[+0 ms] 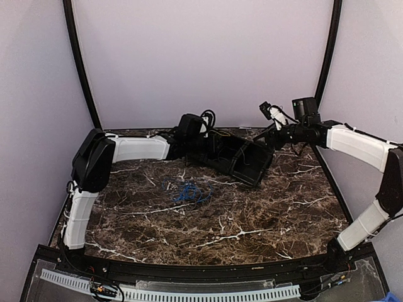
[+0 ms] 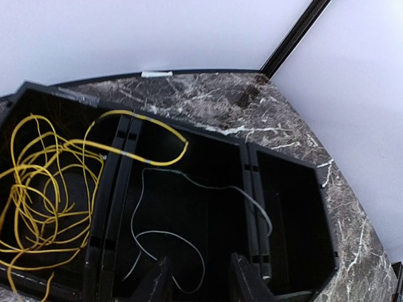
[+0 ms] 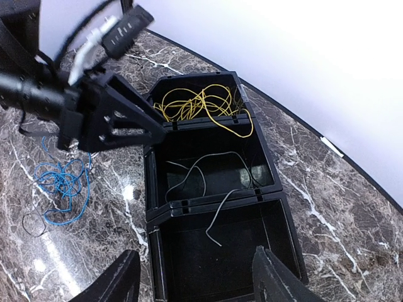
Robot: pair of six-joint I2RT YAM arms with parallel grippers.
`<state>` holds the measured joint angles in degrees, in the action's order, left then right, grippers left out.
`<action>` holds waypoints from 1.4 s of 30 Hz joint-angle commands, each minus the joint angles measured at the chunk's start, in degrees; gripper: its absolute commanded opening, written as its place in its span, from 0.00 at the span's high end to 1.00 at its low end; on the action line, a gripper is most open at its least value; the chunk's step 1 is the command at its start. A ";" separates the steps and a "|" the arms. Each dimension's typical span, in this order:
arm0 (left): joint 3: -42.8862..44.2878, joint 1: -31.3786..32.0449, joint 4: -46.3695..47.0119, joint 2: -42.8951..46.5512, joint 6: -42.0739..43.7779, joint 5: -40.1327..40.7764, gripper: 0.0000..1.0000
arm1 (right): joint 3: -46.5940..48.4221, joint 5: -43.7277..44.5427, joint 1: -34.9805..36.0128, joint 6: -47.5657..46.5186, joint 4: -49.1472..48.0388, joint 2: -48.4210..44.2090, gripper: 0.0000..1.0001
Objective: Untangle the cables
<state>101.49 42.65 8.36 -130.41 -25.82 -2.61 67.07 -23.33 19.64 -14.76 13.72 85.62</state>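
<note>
while your left gripper (image 2: 198, 280) hangs open and empty over the bin (image 2: 250, 189), pinch only its grey wire (image 2: 189, 179) — not the yellow cable (image 2: 53, 189) looping beside it; the blue cable (image 1: 189, 194) lies on the worktop (image 1: 264, 220).

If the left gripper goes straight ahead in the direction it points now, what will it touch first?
Probably the thin grey wire lying in the middle compartment of the black bin, directly beyond the open left gripper. The bin floor comes next. Depth is unclear.
</note>
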 commanded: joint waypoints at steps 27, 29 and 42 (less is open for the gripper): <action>-64.34 -0.36 18.69 55.71 4.88 12.80 0.01 | 17.44 2.89 -1.27 -4.77 7.82 27.92 0.43; -65.60 -0.28 19.41 56.74 5.18 13.27 0.01 | 19.27 3.06 -1.27 -4.88 7.86 29.80 0.43; -71.48 -0.25 18.40 62.59 -2.44 27.95 0.01 | 22.10 -2.50 -1.27 -5.56 10.14 33.27 0.54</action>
<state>30.33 42.30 29.10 -69.52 -22.55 15.14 87.81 -22.83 18.68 -20.36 23.40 118.32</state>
